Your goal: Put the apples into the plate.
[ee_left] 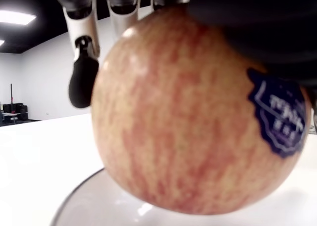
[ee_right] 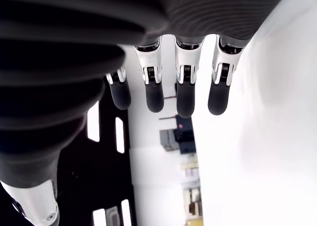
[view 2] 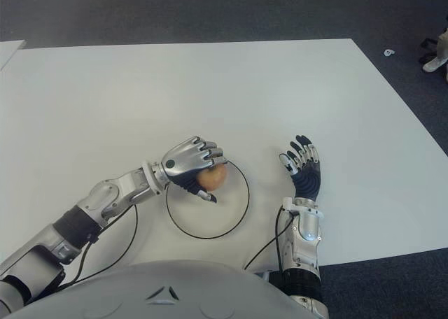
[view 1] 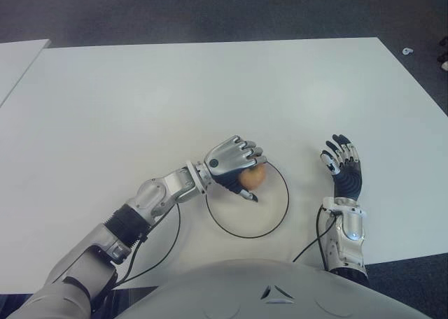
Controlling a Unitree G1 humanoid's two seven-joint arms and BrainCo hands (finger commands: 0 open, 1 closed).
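1. My left hand [view 1: 234, 159] holds 1 apple [view 1: 253, 178]. My fingers [ee_left: 82, 82] are curled over its top and sides.
2. The apple is over the far edge of the plate [view 1: 269, 224], inside its dark rim. I cannot tell if it touches the plate.
3. I think the apple is hard, round and a bit heavy. Its skin looks smooth, so it could slip or roll. A drop may bruise it.
4. A grip around the fat middle seems best.
5. My right hand [view 1: 343, 166] shows to the right of the plate on the white surface [view 1: 210, 88], fingers spread wide, holding nothing.
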